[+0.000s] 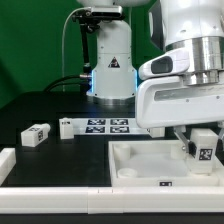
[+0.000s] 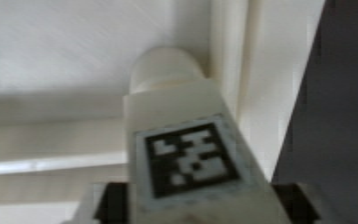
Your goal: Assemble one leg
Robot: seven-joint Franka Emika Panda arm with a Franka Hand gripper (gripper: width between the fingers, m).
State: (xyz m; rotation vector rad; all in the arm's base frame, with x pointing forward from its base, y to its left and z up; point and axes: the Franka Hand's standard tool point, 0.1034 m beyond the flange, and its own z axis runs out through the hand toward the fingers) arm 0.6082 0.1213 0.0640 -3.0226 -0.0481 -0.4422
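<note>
My gripper (image 1: 201, 141) is shut on a leg (image 1: 205, 152), a short white post with a black-and-white tag on its side. It holds the leg over the right part of the large white square tabletop (image 1: 140, 180). In the wrist view the leg (image 2: 172, 100) sits between my two dark fingers (image 2: 302, 203), tag facing the camera and rounded tip pointing down at the tabletop beside its raised edge (image 2: 51, 60). I cannot tell whether the tip touches the tabletop. A second leg (image 1: 36, 135) lies on the black table at the exterior view's left.
The marker board (image 1: 105, 126) lies behind the tabletop, in front of the arm's base (image 1: 110, 70). A white part (image 1: 6, 160) sits at the exterior view's left edge. A white strip (image 1: 60, 205) runs along the front.
</note>
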